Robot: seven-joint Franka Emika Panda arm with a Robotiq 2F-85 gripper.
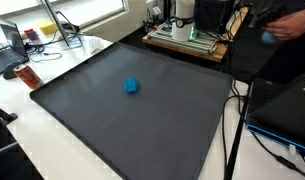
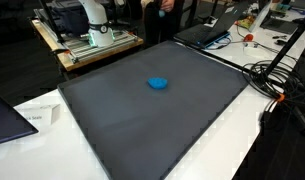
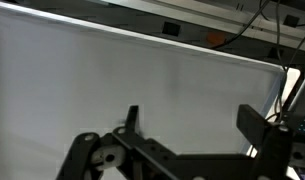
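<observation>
the gripper (image 3: 192, 124) shows only in the wrist view, jaws spread wide and holding nothing, facing down at the dark mat; it touches nothing. the blue lump (image 1: 132, 86) (image 2: 158, 83) lies alone near the middle of the dark mat (image 1: 92, 115) (image 2: 122, 125) in both exterior views, well apart from the robot base (image 2: 92, 20) at the far edge. the lump looks small, rounded and soft, probably light and a little squashy, unlikely to break. its low, wide shape suggests pinching it across the narrower middle from straight above, fingers close to the mat, since a shallow grip might let it roll or slip out.
</observation>
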